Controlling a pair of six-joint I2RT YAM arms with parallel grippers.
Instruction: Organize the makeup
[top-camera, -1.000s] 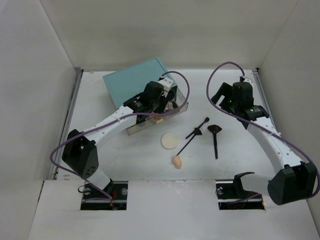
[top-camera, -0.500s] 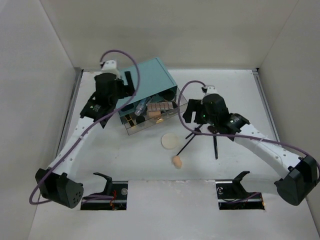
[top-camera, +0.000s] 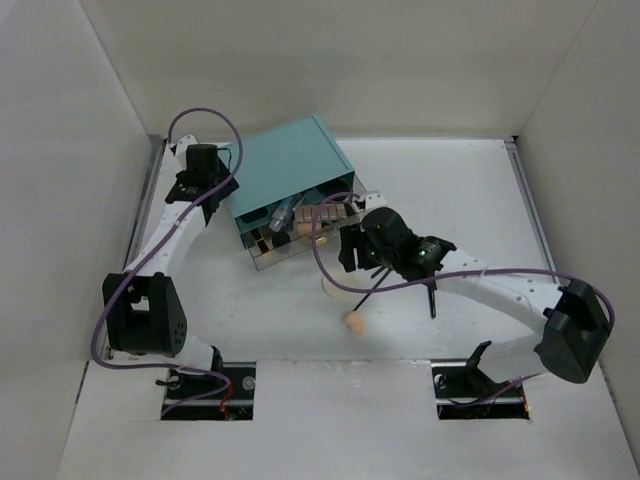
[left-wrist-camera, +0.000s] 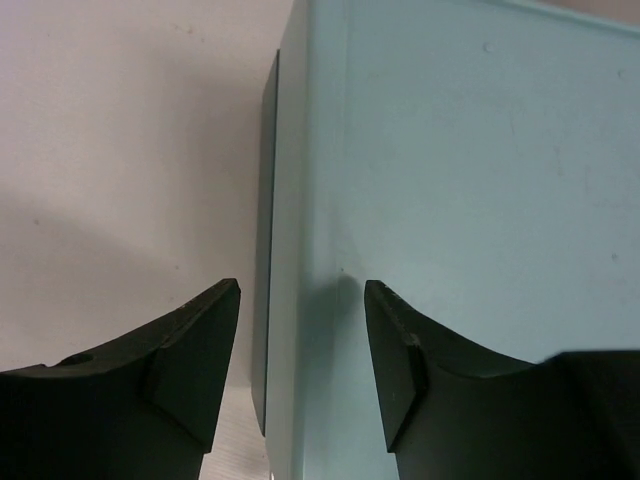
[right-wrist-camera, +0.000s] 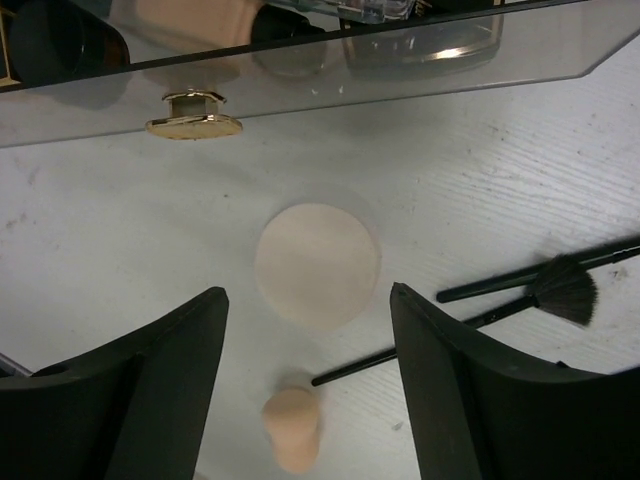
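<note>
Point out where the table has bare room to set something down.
Bare: far-right table, between teal box and right wall; near left, between left arm and drawer. Crowded: in front of the drawer, around puff, sponge, brushes, right gripper.

Overhead wide, wrist cameras close, puff (right-wrist-camera: 317, 263) perhaps shared

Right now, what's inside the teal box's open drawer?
Visible in the drawer: a clear bottle, black compacts, a tan cylinder and tan squares. The right arm's purple cable crosses its right end, and whatever lies under those items is covered.
</note>
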